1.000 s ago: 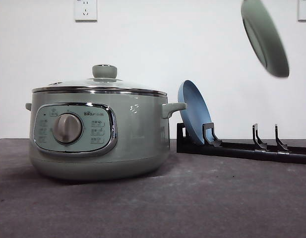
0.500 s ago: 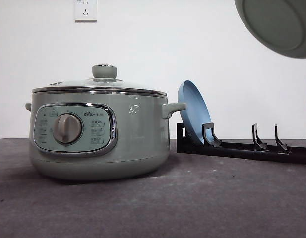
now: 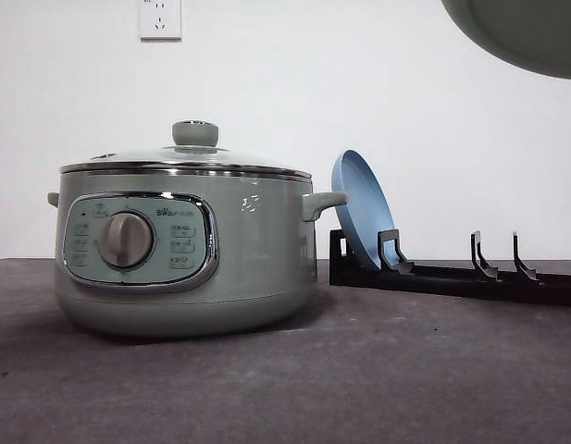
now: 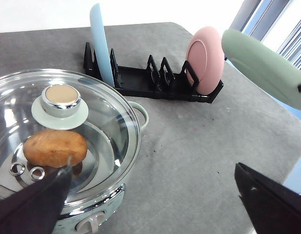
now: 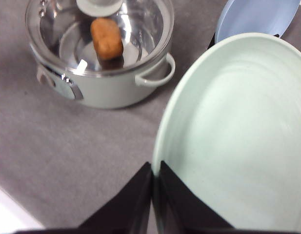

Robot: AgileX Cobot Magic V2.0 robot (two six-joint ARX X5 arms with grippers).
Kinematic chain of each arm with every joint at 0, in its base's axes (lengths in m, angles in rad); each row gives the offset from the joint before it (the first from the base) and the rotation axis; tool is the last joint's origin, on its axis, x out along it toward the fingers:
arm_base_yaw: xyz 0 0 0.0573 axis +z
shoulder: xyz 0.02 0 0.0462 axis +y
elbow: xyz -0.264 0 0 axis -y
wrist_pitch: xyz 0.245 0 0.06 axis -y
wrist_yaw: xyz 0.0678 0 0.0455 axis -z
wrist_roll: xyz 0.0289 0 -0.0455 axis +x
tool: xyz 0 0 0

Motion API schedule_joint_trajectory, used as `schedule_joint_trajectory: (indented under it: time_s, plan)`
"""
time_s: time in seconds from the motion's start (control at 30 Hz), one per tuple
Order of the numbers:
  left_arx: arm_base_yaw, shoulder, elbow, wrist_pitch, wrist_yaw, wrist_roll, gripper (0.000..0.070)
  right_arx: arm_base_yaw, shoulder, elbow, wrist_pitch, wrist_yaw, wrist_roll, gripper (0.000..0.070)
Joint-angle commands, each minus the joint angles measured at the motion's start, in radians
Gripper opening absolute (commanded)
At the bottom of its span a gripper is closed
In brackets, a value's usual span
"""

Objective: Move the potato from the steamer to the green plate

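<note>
Sage-green enamel and chrome fill the left half of the front view, where the steamer sits on the grey table with its glass lid on and the green knob at the top. The left wrist view looks down through that lid at the potato, an orange-brown lump lying inside the pot on the metal steaming tray, just beside the knob as the camera sees it. In the lower corners of that same view the left gripper has its two dark fingers spread wide apart, with nothing between them. To the right of the steamer in the front view, a black dish rack stands on the table with a blue plate propped upright in its leftmost slot; the left wrist view shows a pink plate standing at the rack's far end. In the upper right corner of the front view the green plate hangs in the air, well above the rack and cut off by the frame edge. In the right wrist view the right gripper has its fingers pressed together on the near rim of the green plate, which fills the right side of that frame, with the steamer and potato at its upper left.
</note>
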Motion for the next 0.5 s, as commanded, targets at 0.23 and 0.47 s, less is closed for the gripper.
schedule_joint_trajectory:
  time_s: [0.23,0.47]
  plan:
    - [-0.005,0.004,0.023,0.004,0.010,0.021,0.0700,0.250,0.006,-0.145,0.018,0.190,0.206,0.0006]
    - [-0.005,0.004,0.023,0.004,0.010,0.021,0.0700,0.361,0.026,-0.346,0.117,0.217,0.315,0.0007]
